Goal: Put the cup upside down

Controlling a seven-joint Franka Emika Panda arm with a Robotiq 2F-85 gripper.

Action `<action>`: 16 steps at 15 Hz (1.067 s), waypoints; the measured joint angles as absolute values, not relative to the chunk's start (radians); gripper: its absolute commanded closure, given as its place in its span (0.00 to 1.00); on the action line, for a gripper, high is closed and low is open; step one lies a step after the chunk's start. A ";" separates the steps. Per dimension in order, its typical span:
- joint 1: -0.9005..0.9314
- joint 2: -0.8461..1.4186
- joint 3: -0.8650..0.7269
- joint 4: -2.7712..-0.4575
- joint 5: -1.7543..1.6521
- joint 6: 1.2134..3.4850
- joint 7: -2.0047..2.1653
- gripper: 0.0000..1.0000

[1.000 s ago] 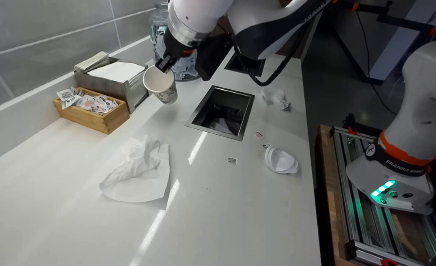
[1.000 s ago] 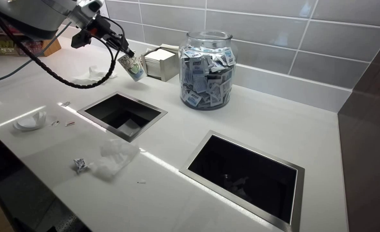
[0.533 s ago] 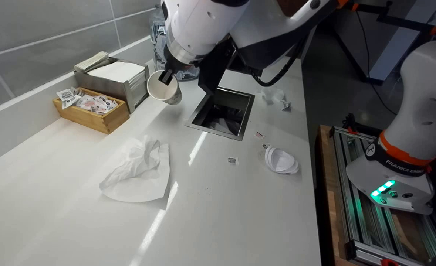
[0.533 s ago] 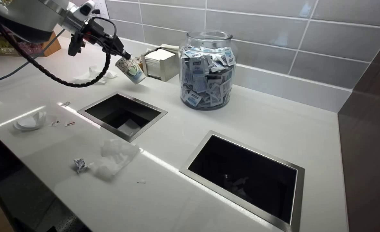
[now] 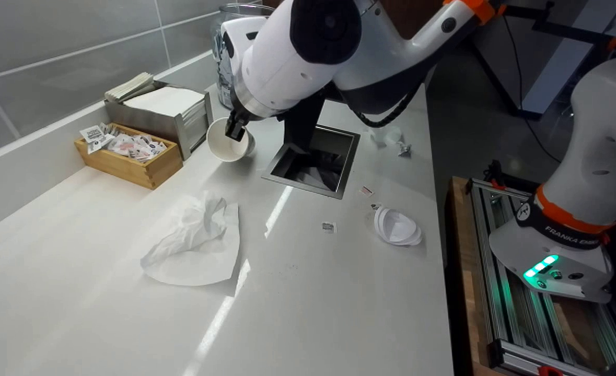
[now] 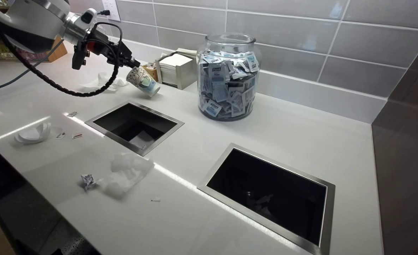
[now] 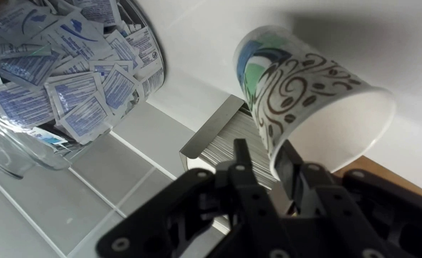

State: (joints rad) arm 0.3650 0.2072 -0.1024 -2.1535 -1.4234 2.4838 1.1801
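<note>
The cup is an off-white paper cup with a swirl print. It shows in both exterior views and in the wrist view. It is tilted well over, its open mouth toward my gripper and its base pointing away and down near the counter. I cannot tell if the base touches the counter. My gripper is at the cup's rim, also seen in an exterior view. One finger is inside the mouth against the wall. The other finger is outside, with a gap between it and the wall.
A metal napkin holder and a wooden box of packets stand by the wall near the cup. A large glass jar stands behind. A bin opening with a metal rim is close by. Crumpled paper lies on the counter.
My gripper and the cup have moved lower, toward the counter. The cup has tilted further onto its side. The arm has swung and turned along with it.
</note>
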 measured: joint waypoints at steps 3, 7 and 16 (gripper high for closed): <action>0.304 0.208 -0.029 -2.153 -1.440 2.469 1.191 0.19; 0.243 0.205 0.025 -2.143 -1.436 2.470 1.239 0.00; 0.171 0.198 0.059 -2.112 -1.271 2.579 1.364 0.00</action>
State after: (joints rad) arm 0.1712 0.1984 0.0593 -2.1116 -1.2707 2.5787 1.3642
